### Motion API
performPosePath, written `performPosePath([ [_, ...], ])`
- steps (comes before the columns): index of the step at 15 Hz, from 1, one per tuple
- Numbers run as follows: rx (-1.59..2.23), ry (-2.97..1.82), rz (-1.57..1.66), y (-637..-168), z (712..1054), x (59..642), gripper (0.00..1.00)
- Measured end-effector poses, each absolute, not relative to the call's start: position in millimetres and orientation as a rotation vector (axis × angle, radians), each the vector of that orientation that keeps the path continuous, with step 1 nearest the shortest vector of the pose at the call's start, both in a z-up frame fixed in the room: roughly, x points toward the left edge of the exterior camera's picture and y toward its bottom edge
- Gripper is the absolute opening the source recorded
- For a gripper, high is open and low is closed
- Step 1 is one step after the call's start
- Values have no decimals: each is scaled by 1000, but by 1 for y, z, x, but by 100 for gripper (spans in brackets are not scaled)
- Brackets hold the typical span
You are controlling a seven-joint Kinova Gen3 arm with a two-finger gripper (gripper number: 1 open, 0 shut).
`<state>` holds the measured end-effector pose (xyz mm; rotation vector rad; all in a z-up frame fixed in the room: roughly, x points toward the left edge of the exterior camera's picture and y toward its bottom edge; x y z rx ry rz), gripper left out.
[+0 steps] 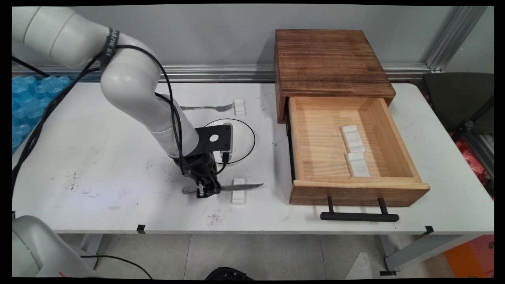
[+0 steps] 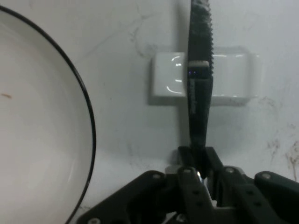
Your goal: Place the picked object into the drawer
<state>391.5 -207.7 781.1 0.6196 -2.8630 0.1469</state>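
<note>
A serrated table knife point(image 1: 241, 186) point(image 2: 200, 88) lies across a small white rest point(image 1: 238, 192) point(image 2: 166, 79) near the table's front edge. My gripper point(image 1: 208, 191) point(image 2: 198, 163) is down at table level with its fingers shut on the knife's handle, just left of the rest. In the hand view the blade runs straight up from the fingers point(image 2: 187, 161) and over the rest. A white plate with a dark rim point(image 1: 241, 139) point(image 2: 42, 130) sits just behind the gripper, partly hidden by the wrist.
A fork point(image 1: 207, 107) leans on a second white rest point(image 1: 239, 107) behind the plate. To the right stands a wooden box point(image 1: 327, 63) with its drawer point(image 1: 386, 134) pulled out; two white rests point(image 1: 353, 138) lie inside. The drawer's black handle point(image 1: 359, 216) stops short of the table's front edge.
</note>
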Motion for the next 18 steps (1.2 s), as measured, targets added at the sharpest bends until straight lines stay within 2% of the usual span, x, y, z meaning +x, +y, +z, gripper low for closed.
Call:
performPosePath([
  [5, 625, -2864, 140, -205, 787, 391, 0],
  [8, 637, -2869, 126, -204, 801, 388, 0],
  [15, 665, -2913, 154, -206, 878, 373, 0],
  [16, 664, -2910, 163, -209, 900, 361, 0],
  [18, 657, -2897, 174, -213, 920, 346, 0],
])
